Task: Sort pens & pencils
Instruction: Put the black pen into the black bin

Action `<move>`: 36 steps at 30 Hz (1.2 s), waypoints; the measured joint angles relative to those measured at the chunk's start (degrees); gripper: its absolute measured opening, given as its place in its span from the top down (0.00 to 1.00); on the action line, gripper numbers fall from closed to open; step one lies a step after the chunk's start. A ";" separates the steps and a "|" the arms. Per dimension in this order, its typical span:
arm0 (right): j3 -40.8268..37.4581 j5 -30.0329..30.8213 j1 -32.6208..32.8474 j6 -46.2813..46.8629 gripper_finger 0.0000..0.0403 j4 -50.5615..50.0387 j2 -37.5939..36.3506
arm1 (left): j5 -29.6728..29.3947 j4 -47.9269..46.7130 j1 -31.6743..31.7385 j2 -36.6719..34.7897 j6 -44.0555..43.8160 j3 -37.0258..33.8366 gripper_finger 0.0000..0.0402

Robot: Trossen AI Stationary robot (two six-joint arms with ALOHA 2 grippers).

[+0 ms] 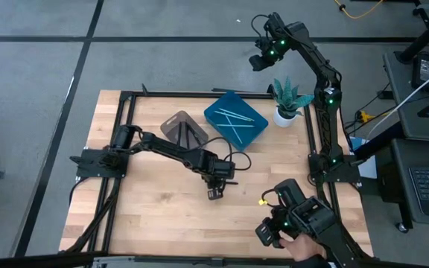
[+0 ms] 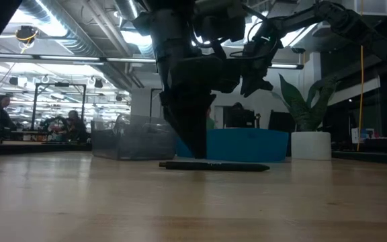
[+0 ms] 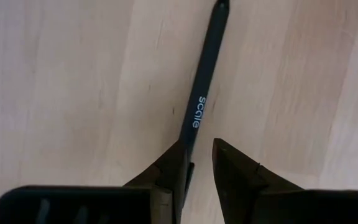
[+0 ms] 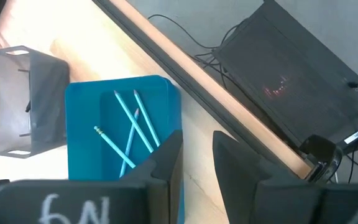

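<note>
A black pen [image 3: 202, 93] lies flat on the table [image 1: 162, 216], its near end between the left gripper's [image 3: 199, 163] slightly parted fingers — not yet clamped. Pick-up stage; next, squeeze and lift. Right gripper [image 4: 196, 155] waits high, fingers parted, empty — light blue pencils [image 4: 129, 130] already in the blue tray [image 4: 82, 124].

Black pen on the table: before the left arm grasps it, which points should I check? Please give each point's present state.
1. Black pen lies flat on the table: ok.
2. Left tool open: ok.
3. Pen between its fingers: not ok, it lies at one fingertip.
4. Grey bin free for black sticks: cannot tell.
5. Blue tray holds only light blue pencils: ok.
6. Right tool is away, beyond the table's far edge: ok.
</note>
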 joint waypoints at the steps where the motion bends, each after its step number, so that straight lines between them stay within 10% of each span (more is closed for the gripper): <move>1: 0.00 -0.02 0.00 0.00 0.78 0.07 0.00 | 0.08 0.00 0.00 0.00 -0.02 0.00 0.82; 36: -0.01 -1.27 0.02 0.76 0.78 0.07 0.00 | 2.23 2.25 -0.19 2.51 -0.24 0.32 0.97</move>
